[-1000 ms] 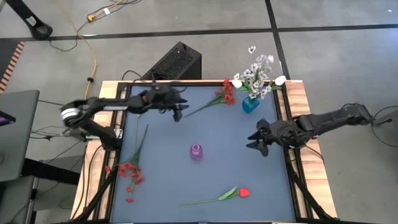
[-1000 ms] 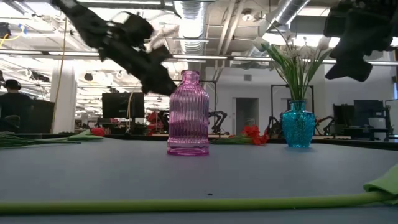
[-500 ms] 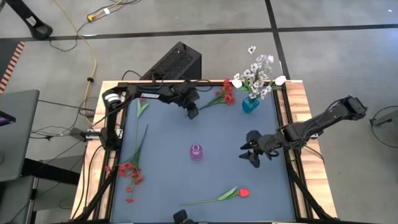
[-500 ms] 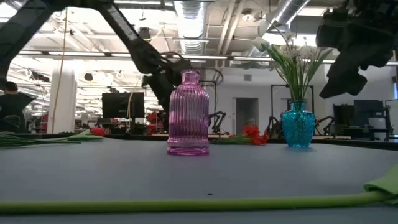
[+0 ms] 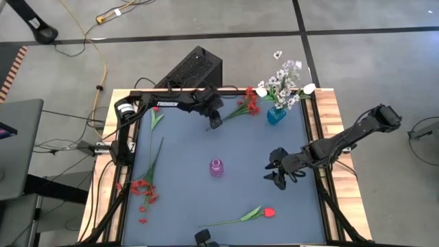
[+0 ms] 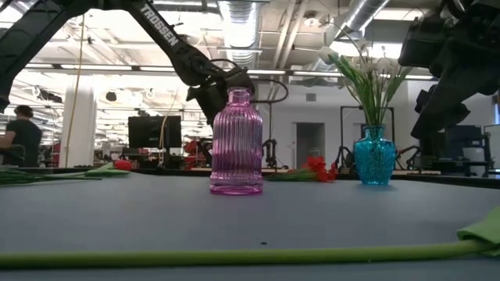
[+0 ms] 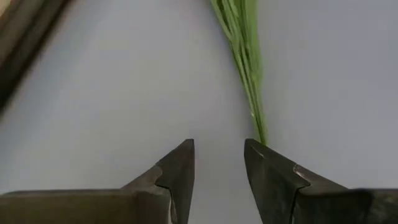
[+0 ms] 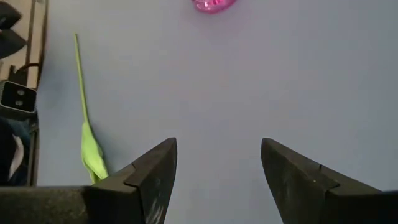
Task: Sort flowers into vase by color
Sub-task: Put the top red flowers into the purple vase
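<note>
1. My left gripper (image 5: 215,123) hangs over the far side of the table (image 5: 185,206), at the stem end of the red spray (image 5: 248,104) that lies beside the blue vase (image 5: 276,114). In my left wrist view the stem tip (image 7: 261,135) sits just ahead of my left gripper (image 7: 219,163), lined up with one finger more than with the gap.

2. My left jaws stand a little apart, wide enough for the thin stem, and they hold nothing.

3. My right gripper (image 5: 278,175) hovers over open table. Its jaws are spread wide and empty. The pink vase (image 8: 214,5) is well ahead of them, and the red tulip (image 5: 267,213) lies off to one side.

4. I judge the step in hand to be the pick of this red spray; the approach looks nearly done.

5. White blooms (image 5: 285,81) already stand in the blue vase. The pink vase (image 5: 217,167) is empty, so I take it as the home for the reds.

6. Next I would shift my left jaws sideways until the stem lies between them, come down and close. A stem this thin could slip or roll as the fingers meet.

7. Another red spray (image 5: 143,192) and a green stem (image 5: 154,118) wait well off from both grippers, so most of the reds are still unsorted.
</note>
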### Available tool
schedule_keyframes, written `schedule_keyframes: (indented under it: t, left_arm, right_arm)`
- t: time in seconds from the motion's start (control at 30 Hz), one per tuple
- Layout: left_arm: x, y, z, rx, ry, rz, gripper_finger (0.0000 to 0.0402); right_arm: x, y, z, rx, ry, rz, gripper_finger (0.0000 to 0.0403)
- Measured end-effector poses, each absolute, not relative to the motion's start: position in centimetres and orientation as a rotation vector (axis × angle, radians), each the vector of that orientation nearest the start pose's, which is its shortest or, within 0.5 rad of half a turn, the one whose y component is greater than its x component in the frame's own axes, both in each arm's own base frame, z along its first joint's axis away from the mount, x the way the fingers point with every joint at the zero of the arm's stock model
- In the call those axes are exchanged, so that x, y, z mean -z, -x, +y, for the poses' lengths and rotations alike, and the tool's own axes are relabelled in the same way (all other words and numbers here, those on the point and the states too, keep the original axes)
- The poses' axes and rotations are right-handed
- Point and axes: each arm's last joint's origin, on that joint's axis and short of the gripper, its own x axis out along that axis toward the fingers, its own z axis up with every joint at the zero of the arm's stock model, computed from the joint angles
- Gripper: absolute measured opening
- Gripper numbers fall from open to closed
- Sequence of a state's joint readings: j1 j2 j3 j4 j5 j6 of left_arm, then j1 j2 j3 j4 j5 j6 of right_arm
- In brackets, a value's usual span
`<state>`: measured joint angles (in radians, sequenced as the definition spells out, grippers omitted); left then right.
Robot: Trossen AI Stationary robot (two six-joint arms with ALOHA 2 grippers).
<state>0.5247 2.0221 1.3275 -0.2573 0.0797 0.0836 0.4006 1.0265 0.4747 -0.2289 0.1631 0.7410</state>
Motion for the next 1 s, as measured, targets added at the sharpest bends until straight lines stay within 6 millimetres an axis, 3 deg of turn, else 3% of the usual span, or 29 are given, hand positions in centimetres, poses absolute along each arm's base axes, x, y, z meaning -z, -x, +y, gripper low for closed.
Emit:
schedule_keyframes:
  t: [0.2, 0.33, 0.63, 0.73, 0.87, 1.0]
  left_arm:
    - [-15.4, -36.8, 19.7, -0.242, 0.271, 0.953, 0.013]
    - [-14.4, -36.6, 18.7, -0.301, 0.184, 1.083, 0.013]
    - [-13.6, -37.1, 17.3, -0.331, 0.08, 1.161, 0.0127]
    - [-13.5, -37.0, 17.2, -0.311, 0.087, 1.17, 0.0096]
    - [-13.5, -36.8, 17.1, -0.292, 0.09, 1.185, 0.0016]
    - [-13.5, -36.7, 17.1, -0.271, 0.085, 1.202, 0.0004]
  right_arm:
    - [-18.4, -17.9, 7.1, 0.061, -0.486, 0.79, 0.026]
    - [-18.4, -17.9, 7.1, 0.06, -0.486, 0.786, 0.026]
    - [-18.7, -18.1, 7.2, 0.045, -0.496, 0.751, 0.026]
    - [-18.8, -18.2, 7.2, 0.038, -0.502, 0.735, 0.026]
    - [-18.8, -18.2, 7.2, 0.044, -0.521, 0.735, 0.026]
    - [-18.9, -18.2, 7.4, 0.041, -0.537, 0.732, 0.026]
